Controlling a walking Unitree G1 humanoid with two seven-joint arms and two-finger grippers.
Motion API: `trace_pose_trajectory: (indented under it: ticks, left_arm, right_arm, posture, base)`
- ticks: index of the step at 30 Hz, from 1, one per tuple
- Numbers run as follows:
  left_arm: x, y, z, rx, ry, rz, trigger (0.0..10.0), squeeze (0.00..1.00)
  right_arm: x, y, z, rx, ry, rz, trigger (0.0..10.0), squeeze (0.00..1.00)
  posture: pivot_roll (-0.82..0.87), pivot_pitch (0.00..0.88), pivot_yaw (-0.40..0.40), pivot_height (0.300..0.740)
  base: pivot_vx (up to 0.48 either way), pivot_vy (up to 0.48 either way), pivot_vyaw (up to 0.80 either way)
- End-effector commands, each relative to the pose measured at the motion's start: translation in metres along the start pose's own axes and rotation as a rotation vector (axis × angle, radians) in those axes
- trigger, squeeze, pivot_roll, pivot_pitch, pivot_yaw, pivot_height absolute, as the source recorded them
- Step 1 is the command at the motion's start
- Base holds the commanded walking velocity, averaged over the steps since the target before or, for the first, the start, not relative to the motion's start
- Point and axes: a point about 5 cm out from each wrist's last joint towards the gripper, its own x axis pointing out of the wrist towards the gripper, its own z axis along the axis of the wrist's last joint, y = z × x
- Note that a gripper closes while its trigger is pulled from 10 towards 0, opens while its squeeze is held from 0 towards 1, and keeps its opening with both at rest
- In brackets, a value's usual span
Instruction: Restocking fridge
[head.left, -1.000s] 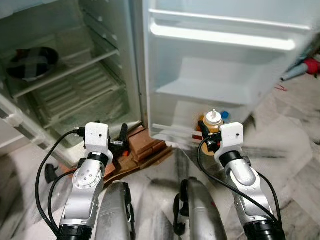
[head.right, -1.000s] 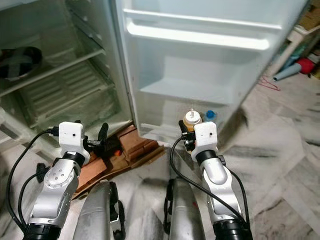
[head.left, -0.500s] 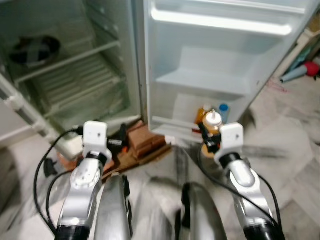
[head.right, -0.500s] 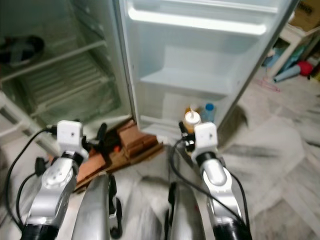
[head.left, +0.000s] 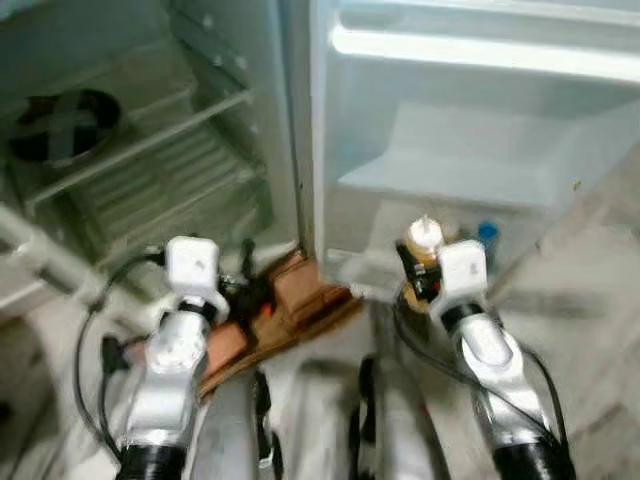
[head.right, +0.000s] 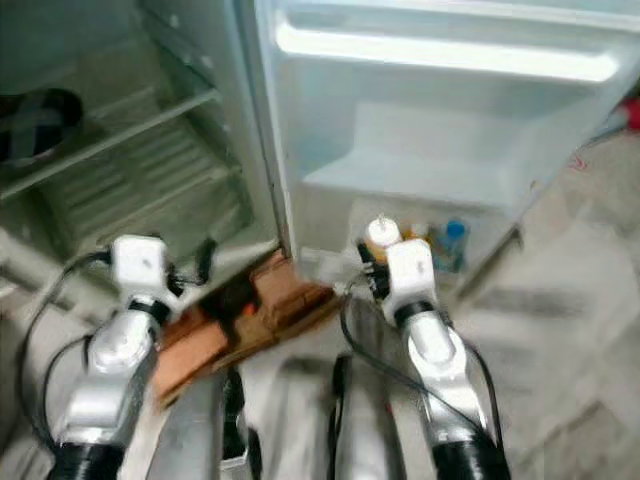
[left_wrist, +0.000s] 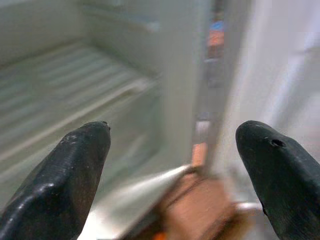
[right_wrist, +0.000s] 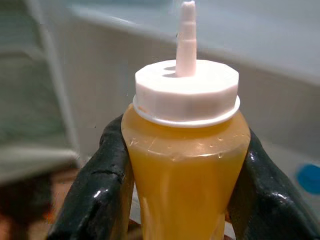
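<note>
Approach to the open fridge, sauce bottle carried in the right claw.

Right claw (head.left: 418, 278) pinches the orange sauce bottle (right_wrist: 186, 150) by its body, white nozzle cap upright, in front of the lower door shelf (head.left: 470, 185); left claw (left_wrist: 175, 165) is spread and empty beside the fridge (head.right: 130, 150) shelves. Compared with a second ago the door shelves loom larger and the view is blurred: the robot has stepped closer, so placing the bottle on a door shelf looks near.

text: none legible | bottle (right_wrist: 185, 165): bare, no label (frames blurred) | fridge (head.left: 450, 120): no markings
</note>
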Motion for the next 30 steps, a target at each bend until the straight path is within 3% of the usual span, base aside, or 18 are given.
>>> trace_pose_trajectory:
  ticks: [1, 13, 25, 30]
  left_arm:
    - [-0.0056, 0.0119, -0.0067, 0.015, 0.031, 0.033, 10.0, 0.0]
    - [-0.0055, 0.0077, -0.0068, 0.028, 0.029, 0.009, 10.0, 0.0]
    - [-0.006, 0.0062, -0.0065, 0.023, 0.027, 0.006, 10.0, 0.0]
    - [-0.0071, 0.0068, -0.0058, 0.005, 0.018, 0.016, 10.0, 0.0]
  right_arm:
    - [0.002, 0.0069, 0.0068, 0.008, -0.033, 0.021, 10.0, 0.0]
    - [0.0027, 0.0054, 0.0075, -0.012, -0.038, 0.01, 10.0, 0.0]
    - [0.0031, 0.0048, 0.0073, -0.019, -0.034, 0.008, 10.0, 0.0]
    - [0.0029, 0.0049, 0.0069, -0.019, -0.032, 0.011, 10.0, 0.0]
  posture:
    - [0.0, 0.185, -0.01, 0.623]
    - [0.0, 0.183, -0.018, 0.623]
    - [0.01, 0.193, -0.018, 0.623]
    - [0.01, 0.197, -0.019, 0.623]
  base:
    - [0.0, 0.0, 0.0]
    - [0.0, 0.0, 0.0]
    - [0.323, -0.199, 0.0]
    - [0.0, 0.0, 0.0]
